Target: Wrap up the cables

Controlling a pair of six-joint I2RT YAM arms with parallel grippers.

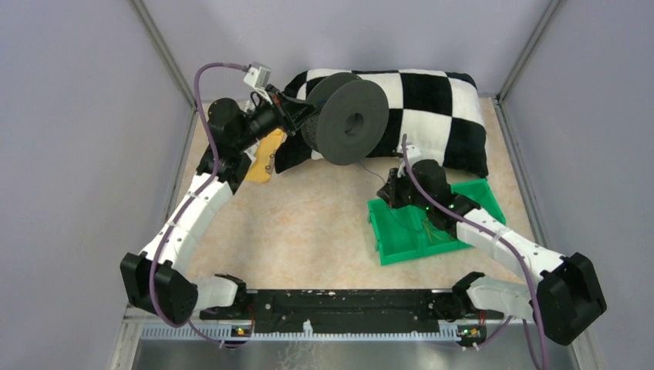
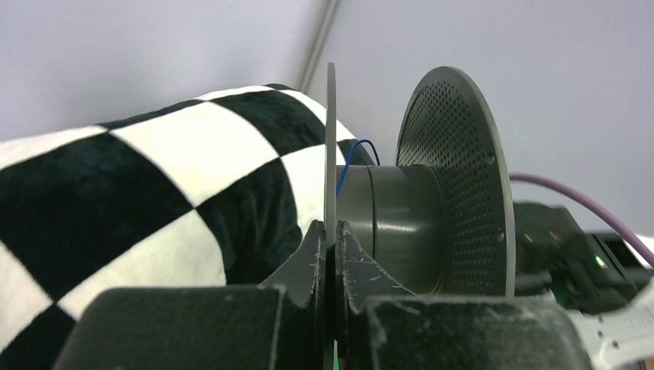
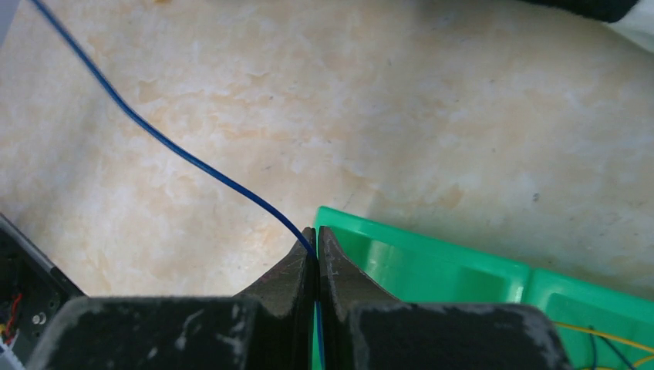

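Note:
A dark grey two-flanged spool [image 1: 351, 119] is held up off the table in front of the pillow. My left gripper [image 1: 297, 116] is shut on it, its fingertips [image 2: 330, 227] pinching the thin edge of one flange [image 2: 330, 146]. A short blue loop of cable [image 2: 356, 146] shows at the spool's hub [image 2: 401, 223]. The thin blue cable [image 3: 177, 153] runs over the table into my right gripper [image 3: 316, 231], which is shut on it. That gripper [image 1: 389, 189] hovers at the far left corner of the green tray [image 1: 393, 243].
A black-and-white checkered pillow [image 1: 432, 100] lies along the back wall behind the spool. A yellow object [image 1: 266, 158] lies under the left arm. The green tray [image 3: 432, 262] holds yellow and dark strands [image 3: 609, 333]. Grey walls close in both sides.

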